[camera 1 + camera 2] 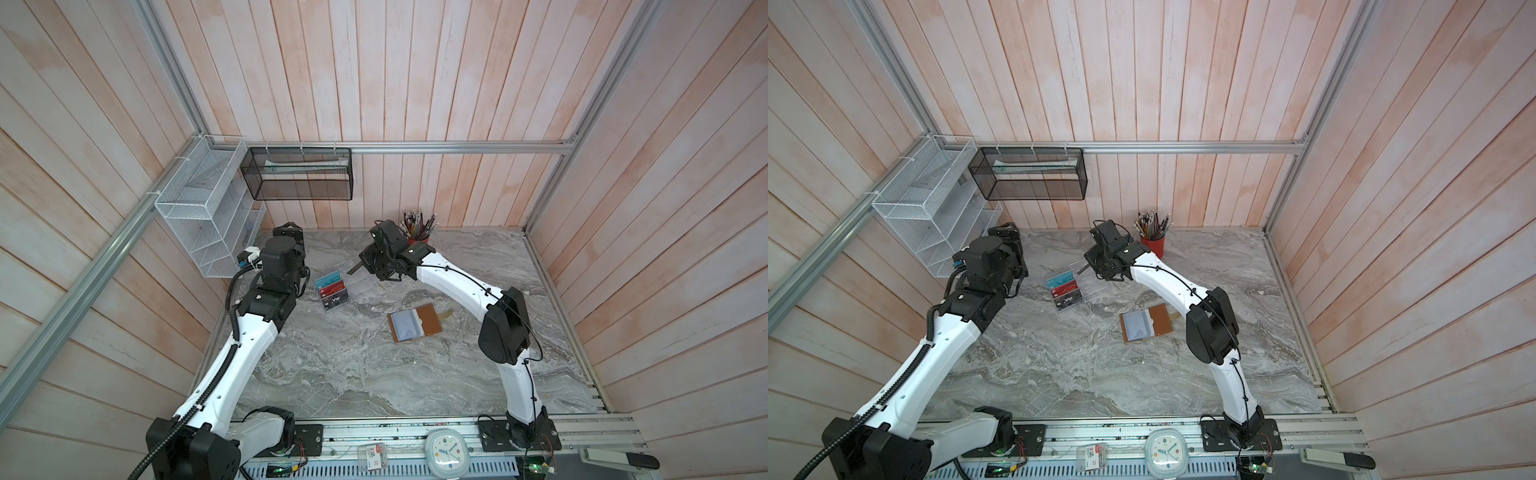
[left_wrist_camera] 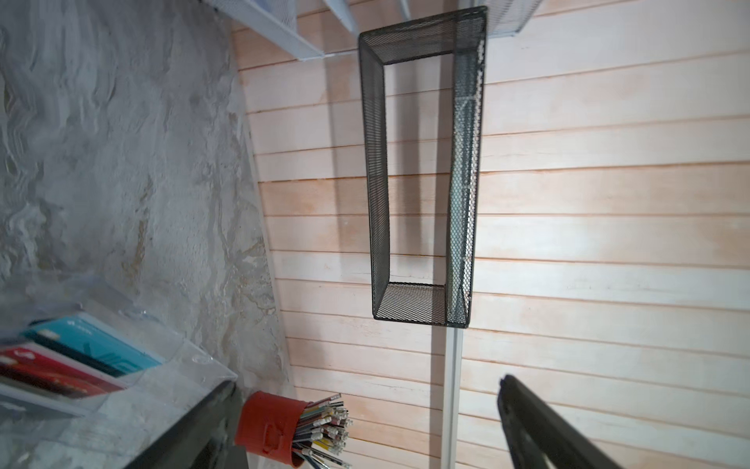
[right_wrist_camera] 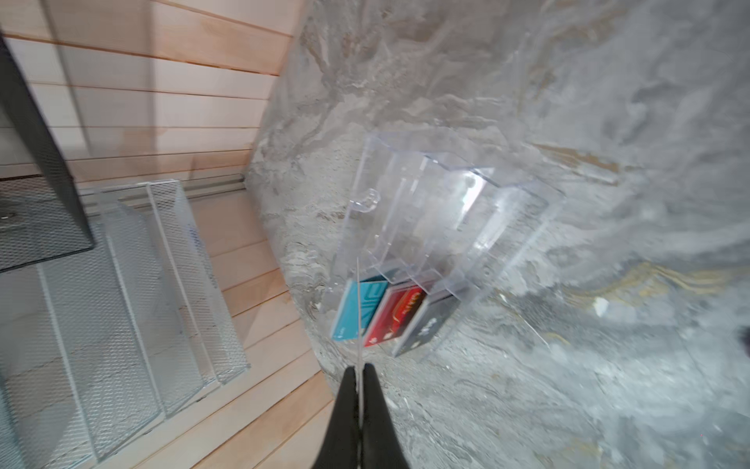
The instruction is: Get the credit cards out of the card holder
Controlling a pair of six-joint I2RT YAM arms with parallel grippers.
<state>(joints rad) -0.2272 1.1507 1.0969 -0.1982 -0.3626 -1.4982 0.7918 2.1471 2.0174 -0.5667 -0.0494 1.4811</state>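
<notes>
While the right hand (image 3: 359, 367) is pinched shut on one thin pale credit card (image 3: 358, 308), seen edge-on, the job reads as part done: that card is out of the card holder.

Near to far in both top views:
- An alarm clock (image 1: 446, 451) sits on the front rail at 6 o'clock.
- The tan leather card holder (image 1: 415, 328) lies open and flat approx. mid-tabletop (image 1: 353, 374), grey sleeves up, nothing touching it. Can't tell if any cards sit inside.
- At 10 o'clock from it stands the clear acrylic rack (image 1: 353, 282) w/ teal, red and black Vip cards (image 1: 331, 293) in its near tiers.
- The right hand hangs by the rack's far, empty end; contact unclear.
- The left hand (image 2: 368, 381) is approx. 9 o'clock of the rack, fingers spread wide, holding nothing.
- A red pencil cup (image 1: 1152, 245) is at 12 o'clock, w/ a black mesh basket (image 1: 297, 174) on the wall beyond.

Prob. next: set the card down. Line it up w/ an empty slot or bare tabletop, lower slowly, and let go only once it's supported; thin plastic can skid or flip. Keep the left hand clear.
</notes>
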